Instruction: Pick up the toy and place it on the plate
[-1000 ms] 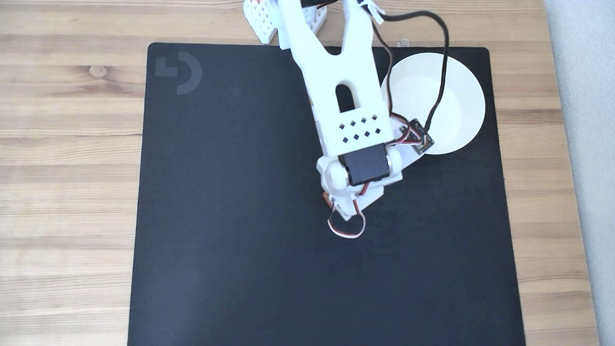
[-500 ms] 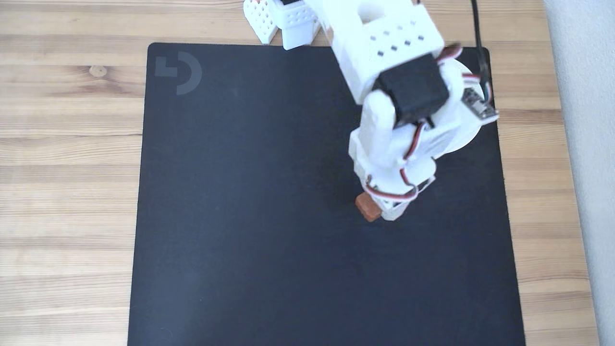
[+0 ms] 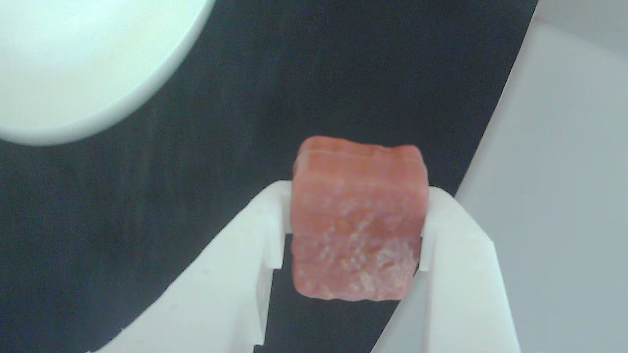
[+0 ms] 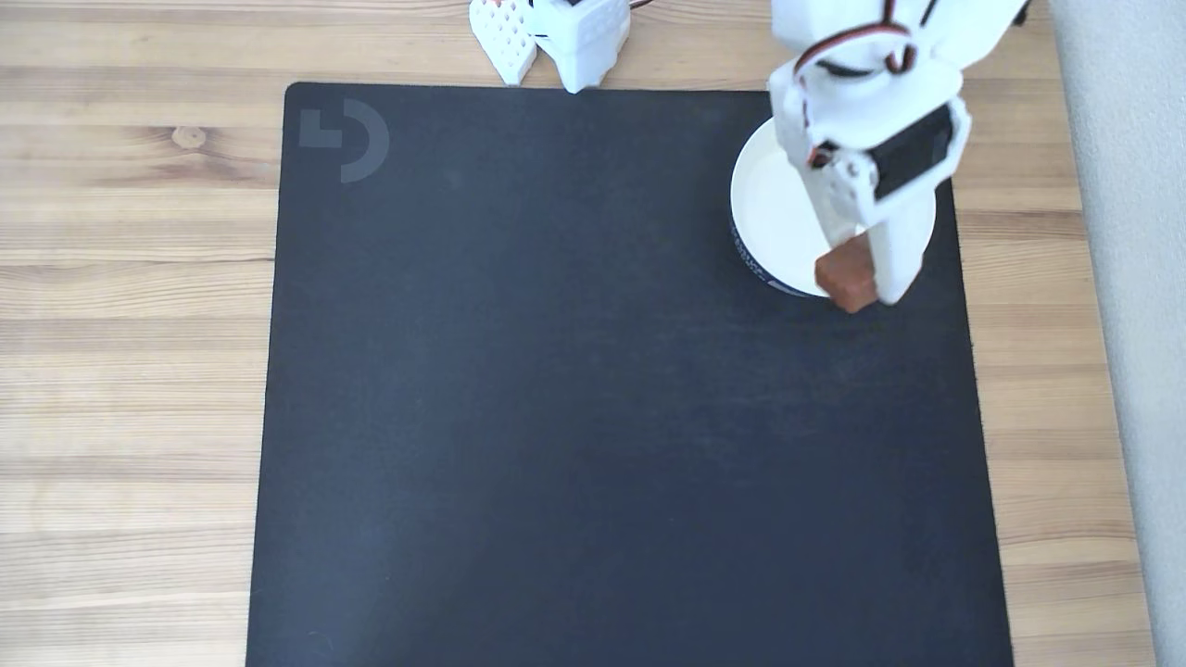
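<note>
White printed arm (image 4: 866, 102) — black servo block (image 4: 913, 153), red-white-black cables (image 4: 848, 42), perforated base (image 4: 556, 32).

A home desk setup: wood-grain tabletop (image 4: 130, 278) under a large black desk mat (image 4: 556, 417).

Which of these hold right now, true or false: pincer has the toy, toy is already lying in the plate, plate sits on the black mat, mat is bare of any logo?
1. The pincer is shut on the toy. True.
2. The toy lies released in the plate. False: it is clamped between the pincer's fingers, at the plate's near rim in the fixed view.
3. The plate sits on the black mat. True.
4. The mat has no logo. False: a grey logo marks its corner.
</note>
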You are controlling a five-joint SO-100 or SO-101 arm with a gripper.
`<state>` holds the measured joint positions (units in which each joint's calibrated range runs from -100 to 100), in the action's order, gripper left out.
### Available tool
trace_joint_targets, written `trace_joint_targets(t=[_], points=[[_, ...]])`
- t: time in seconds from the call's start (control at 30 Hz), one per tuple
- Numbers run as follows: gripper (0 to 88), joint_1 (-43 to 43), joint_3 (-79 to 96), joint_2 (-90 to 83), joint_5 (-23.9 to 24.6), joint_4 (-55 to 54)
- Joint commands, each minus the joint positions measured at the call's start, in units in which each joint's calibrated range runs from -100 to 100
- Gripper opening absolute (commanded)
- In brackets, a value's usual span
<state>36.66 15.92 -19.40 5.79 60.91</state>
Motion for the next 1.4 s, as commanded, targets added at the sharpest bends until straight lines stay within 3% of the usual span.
trace_joint_targets(t=[0.0, 0.23, 0.57, 0.87, 1.03, 1.37], points=[[2.2, 5.4, 13.1, -10.3, 2.1, -7.6], [2.3, 11.8, 35.7, -22.7, 4.3, -16.4], [2.3, 11.6, 58.8, -41.0, 5.3, -19.0], [2.6, 11.6, 59.2, -41.4, 5.3, -19.0], [24.2, 11.8, 59.2, -41.4, 5.3, -18.3], [23.7, 11.8, 59.2, -41.4, 5.3, -18.3]])
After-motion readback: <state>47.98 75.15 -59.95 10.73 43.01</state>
